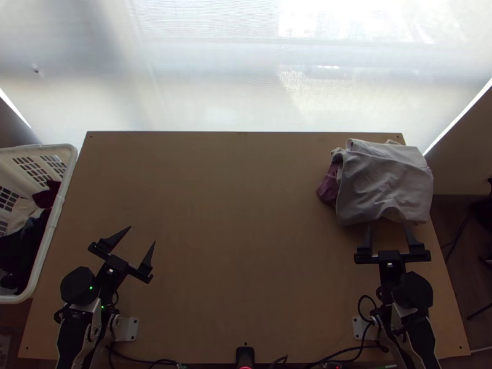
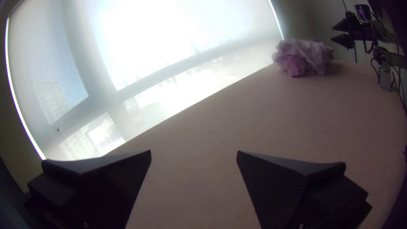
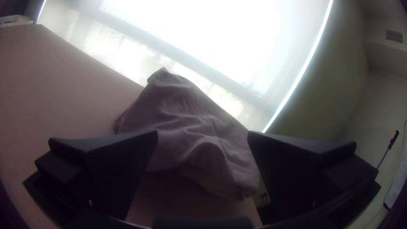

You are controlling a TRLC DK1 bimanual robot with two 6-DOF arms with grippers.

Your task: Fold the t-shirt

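A pile of cloth lies at the table's far right in the top view: a light grey garment (image 1: 386, 187) on top, wrinkled and loosely layered, with a mauve piece (image 1: 329, 186) poking out at its left. Which of them is the t-shirt I cannot tell. My right gripper (image 1: 388, 237) stands open just on the near side of the pile; in the right wrist view the grey cloth (image 3: 190, 127) lies beyond the open right gripper (image 3: 202, 135). Over the table's near left part is my left gripper (image 1: 142, 235), open and holding nothing; the left wrist view shows the left gripper (image 2: 193, 153) too.
A white laundry basket (image 1: 54, 215) holding dark and light clothes stands against the table's left side. Bare wooden table (image 1: 240, 234) stretches between the two arms. Black cables (image 1: 344, 352) run along the near edge, beside a small black device (image 1: 245, 355).
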